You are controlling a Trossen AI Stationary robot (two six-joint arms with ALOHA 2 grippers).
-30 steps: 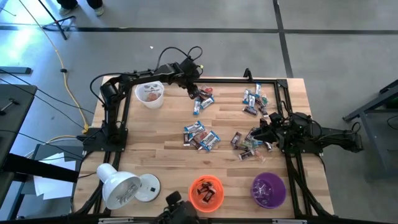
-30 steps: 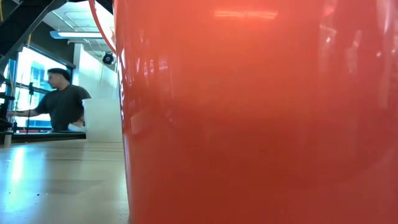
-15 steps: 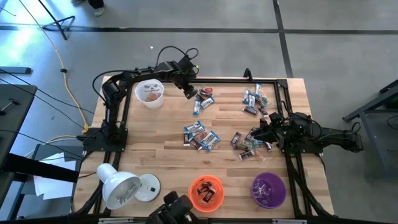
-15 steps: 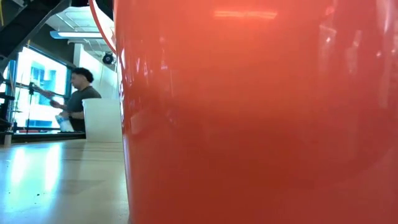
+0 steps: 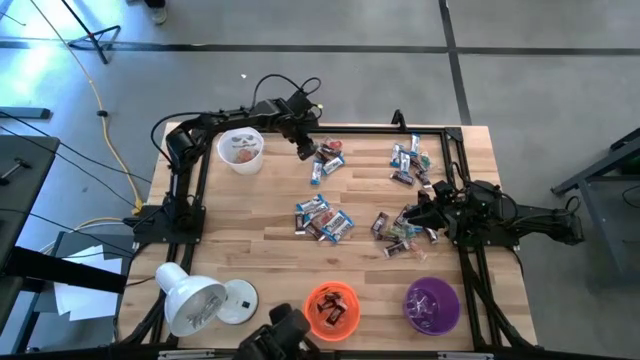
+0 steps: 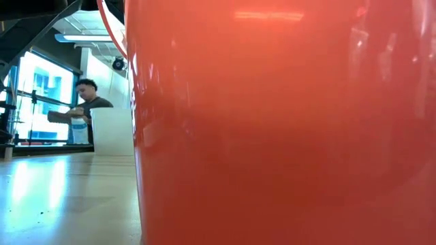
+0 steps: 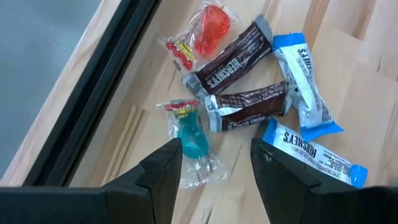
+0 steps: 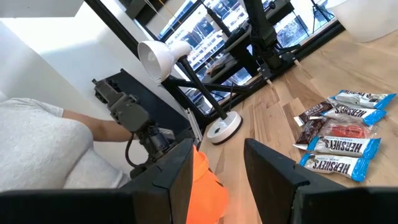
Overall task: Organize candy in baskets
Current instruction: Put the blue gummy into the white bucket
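High view: the left gripper (image 5: pixel 304 152) is held open and empty beside the far candy (image 5: pixel 326 158); the white basket (image 5: pixel 241 150) stands near.
Low view: only the orange basket (image 6: pixel 272 122) is shown.
Left wrist view: one wrapper should be straddled squarely before closing.
Right wrist view: the right gripper (image 8: pixel 217 163) is seen parted, empty.

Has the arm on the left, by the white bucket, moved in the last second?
Yes. The left gripper has moved down slightly, toward the candy pile.
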